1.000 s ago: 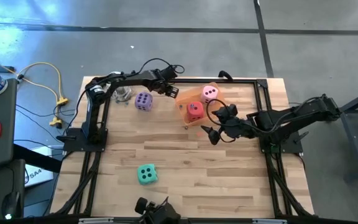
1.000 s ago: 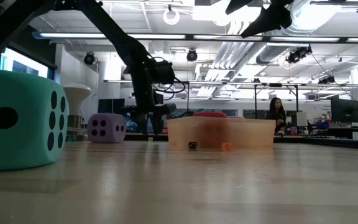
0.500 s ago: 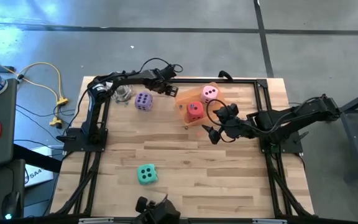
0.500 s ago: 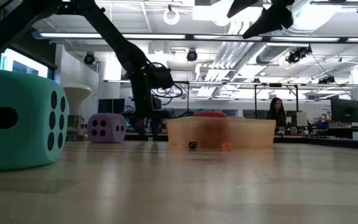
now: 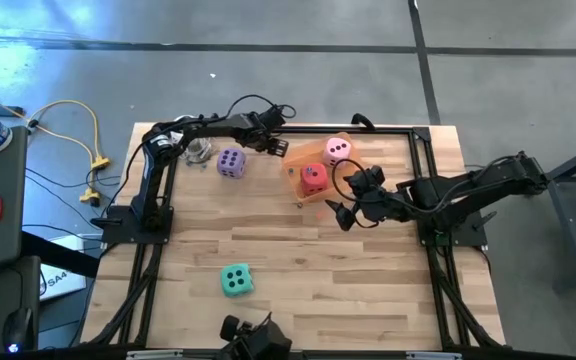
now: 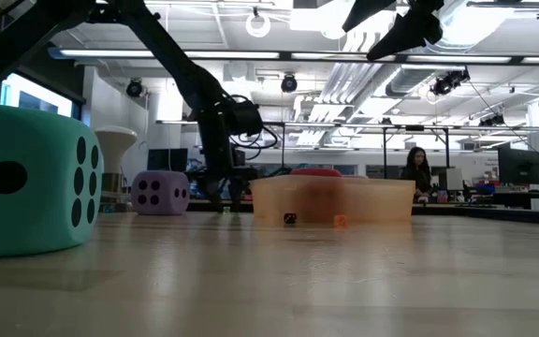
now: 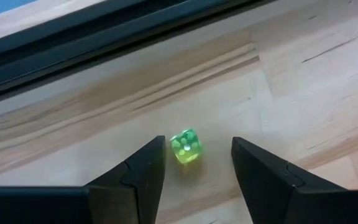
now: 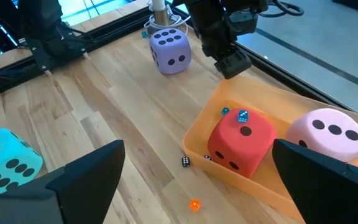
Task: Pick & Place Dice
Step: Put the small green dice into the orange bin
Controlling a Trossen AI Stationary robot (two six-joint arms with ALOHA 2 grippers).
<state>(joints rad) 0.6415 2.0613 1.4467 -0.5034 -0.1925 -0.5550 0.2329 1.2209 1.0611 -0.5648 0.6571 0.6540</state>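
Note:
My left gripper (image 7: 194, 163) is open and points down at the table's far edge, left of the orange tray (image 5: 294, 158). A tiny clear green die (image 7: 186, 147) lies on the wood between its fingers, nearer one of them and apart from both. The red die (image 8: 241, 146) and the pink die (image 8: 328, 134) sit in the tray. On the table, the purple die (image 5: 231, 163) rests far left and the teal die (image 5: 236, 280) rests near the front. My right gripper (image 5: 338, 215) hangs open above the table, right of the tray.
A small black die (image 8: 185, 162) and a small orange one (image 8: 194, 204) lie on the wood in front of the tray. Two tiny blue dice (image 8: 242, 116) lie inside it. A white-topped cup (image 5: 199, 150) stands at the far left. A black rail (image 7: 104, 31) runs along the far edge.

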